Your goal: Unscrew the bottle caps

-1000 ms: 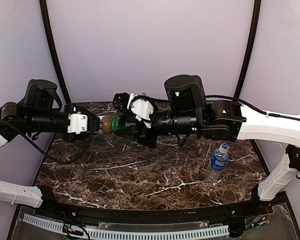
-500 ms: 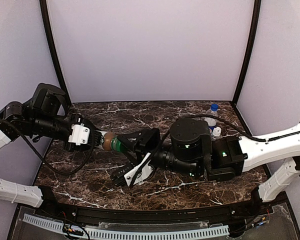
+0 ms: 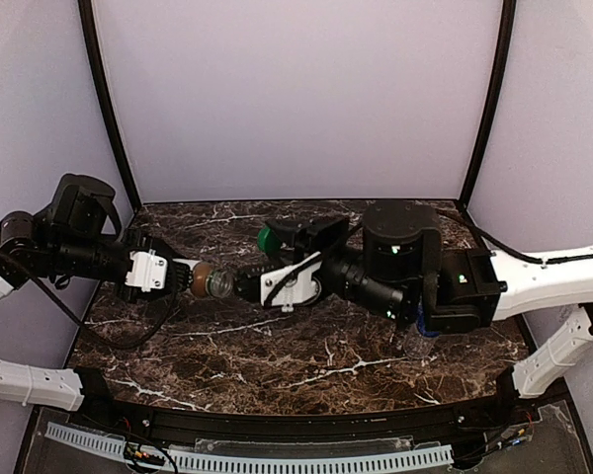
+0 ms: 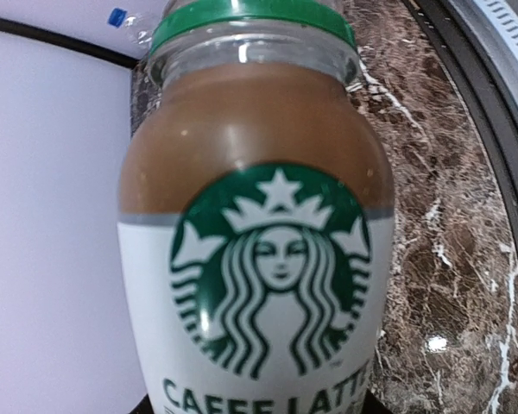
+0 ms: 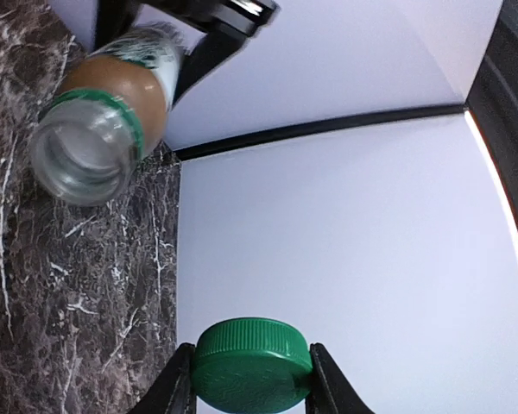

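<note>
My left gripper (image 3: 182, 277) is shut on the brown-filled bottle (image 3: 206, 280), holding it level above the table with its mouth toward the right arm. The white label (image 4: 268, 285) fills the left wrist view, and a green ring (image 4: 252, 15) stays round the neck. The bottle's mouth (image 5: 82, 159) is bare and open. My right gripper (image 5: 252, 379) is shut on the green cap (image 5: 252, 366), holding it clear of the bottle. In the top view this cap (image 3: 268, 238) sits up and to the right of the mouth. The other caps are hidden.
The marble table (image 3: 227, 346) lies under both arms. A clear bottle with a blue label (image 3: 421, 331) peeks out beneath the right arm's forearm. Black frame posts (image 3: 104, 99) and pale walls close in the back and sides.
The green cap has come off the bottle: my right gripper swung away with it, leaving the mouth bare. My left gripper shifted slightly left, bottle still held.
</note>
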